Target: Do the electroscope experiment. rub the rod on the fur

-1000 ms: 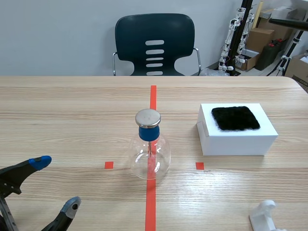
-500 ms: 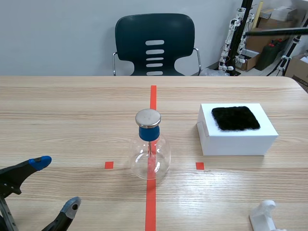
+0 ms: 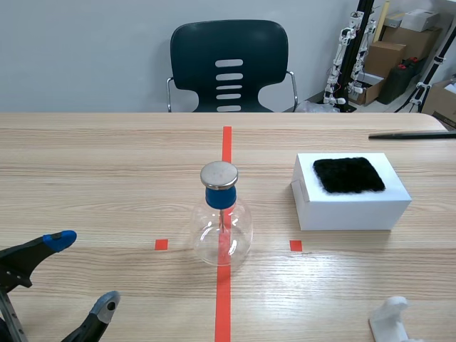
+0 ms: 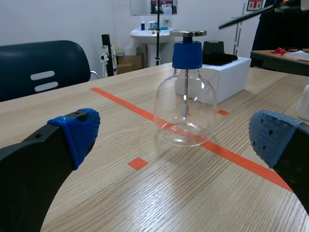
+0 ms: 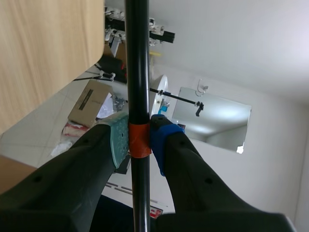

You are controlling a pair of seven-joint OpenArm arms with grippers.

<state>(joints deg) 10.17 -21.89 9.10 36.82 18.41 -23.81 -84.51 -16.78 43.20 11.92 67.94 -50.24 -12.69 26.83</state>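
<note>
The right gripper (image 5: pixel 139 137) clamped the black rod (image 5: pixel 136 58) at its orange band. The left gripper (image 3: pixel 84 272) gaped wide, with the electroscope (image 4: pixel 186 106) ahead of it and the fur (image 3: pixel 348 174) beyond that.

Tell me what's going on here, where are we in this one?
The right gripper is shut on a black rod, holding it in the air past the black fur on the white box. Rod and fur are apart, so no rubbing yet. The left gripper sits open at the near left; the glass electroscope stands untouched mid-table.
</note>
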